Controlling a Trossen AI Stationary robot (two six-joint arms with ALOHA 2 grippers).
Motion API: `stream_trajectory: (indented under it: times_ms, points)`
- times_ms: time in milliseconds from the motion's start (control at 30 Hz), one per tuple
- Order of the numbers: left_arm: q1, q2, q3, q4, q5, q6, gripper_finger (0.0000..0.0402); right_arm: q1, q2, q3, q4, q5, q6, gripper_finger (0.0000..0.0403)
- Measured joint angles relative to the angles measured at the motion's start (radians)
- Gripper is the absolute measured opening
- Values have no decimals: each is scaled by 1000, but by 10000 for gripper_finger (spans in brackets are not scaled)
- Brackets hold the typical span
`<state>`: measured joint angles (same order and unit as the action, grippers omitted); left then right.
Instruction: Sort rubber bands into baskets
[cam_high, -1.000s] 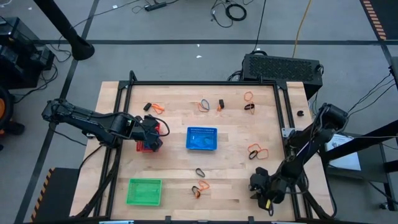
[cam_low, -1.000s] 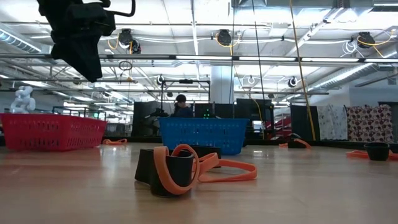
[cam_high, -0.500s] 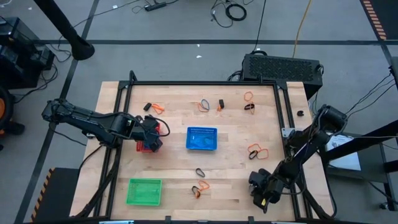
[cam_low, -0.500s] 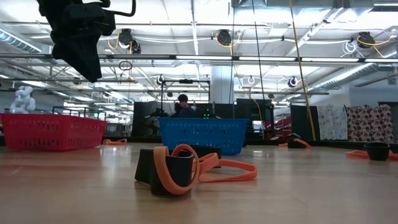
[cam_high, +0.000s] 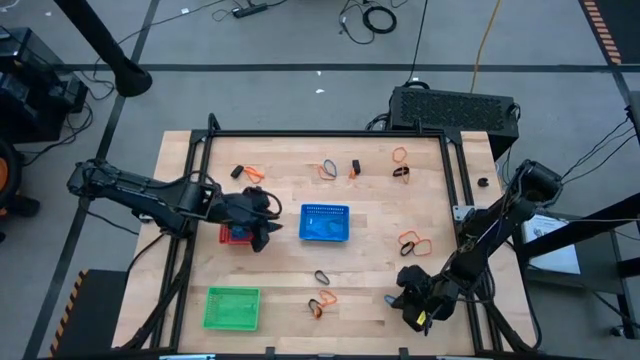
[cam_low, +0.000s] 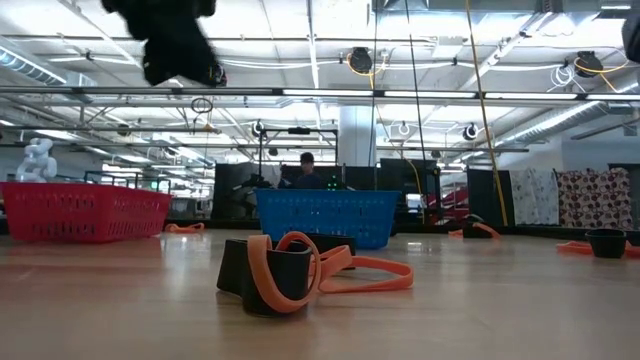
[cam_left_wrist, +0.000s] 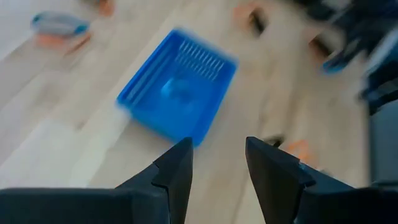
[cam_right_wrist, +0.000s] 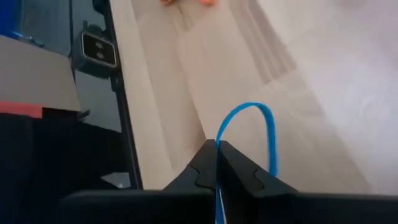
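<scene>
My right gripper (cam_right_wrist: 217, 149) is shut on a blue rubber band (cam_right_wrist: 264, 127) near the table's near right corner (cam_high: 402, 300). My left gripper (cam_high: 265, 235) hovers open between the red basket (cam_high: 230, 236) and the blue basket (cam_high: 325, 223). Its fingers (cam_left_wrist: 217, 158) hold nothing, and the blue basket (cam_left_wrist: 177, 93) lies ahead of them. The green basket (cam_high: 232, 307) sits at the near left. Orange and black rubber bands (cam_high: 321, 303) lie loose on the wood, large in the low view (cam_low: 290, 270). My right gripper pinches one side of the thin blue loop (cam_right_wrist: 219, 140) between its two fingertips. The rest of the loop arches out beyond the tips over the wood. Whether the loop's far end rests on the table, I cannot tell.
More loose bands lie along the far side (cam_high: 328, 168) (cam_high: 400, 155) (cam_high: 250, 172), a black one (cam_high: 322, 276) near the middle and an orange pair (cam_high: 412, 242) at the right. A dark metal rail (cam_right_wrist: 121, 93) runs along the table edge beside my right gripper.
My left gripper has swung from above the red basket toward the table's right, nearer the blue basket, and is blurred with motion. My right gripper has shifted a little toward the table's left.
</scene>
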<state>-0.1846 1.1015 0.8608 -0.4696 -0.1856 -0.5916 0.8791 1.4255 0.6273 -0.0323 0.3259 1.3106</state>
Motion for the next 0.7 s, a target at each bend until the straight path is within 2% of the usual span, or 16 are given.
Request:
stream_trajectory:
  times_ms: [267,367,433,567,633,700]
  points:
    - [37,41,0,454,82,103,155,-30,-115,-56,-7,20,-64,1]
    - [45,97,0,607,126,103,155,-47,-227,-92,35,68,-95,0]
    - [46,154,0,706,167,103,155,-74,-311,-109,84,94,-172,0]
    - [46,287,0,923,194,103,155,-182,-434,-114,166,94,-310,0]
    - [46,355,0,1065,196,113,155,-244,-465,-114,241,68,-340,0]
    - [46,411,0,1211,196,160,155,-306,-474,-114,336,-19,-359,0]
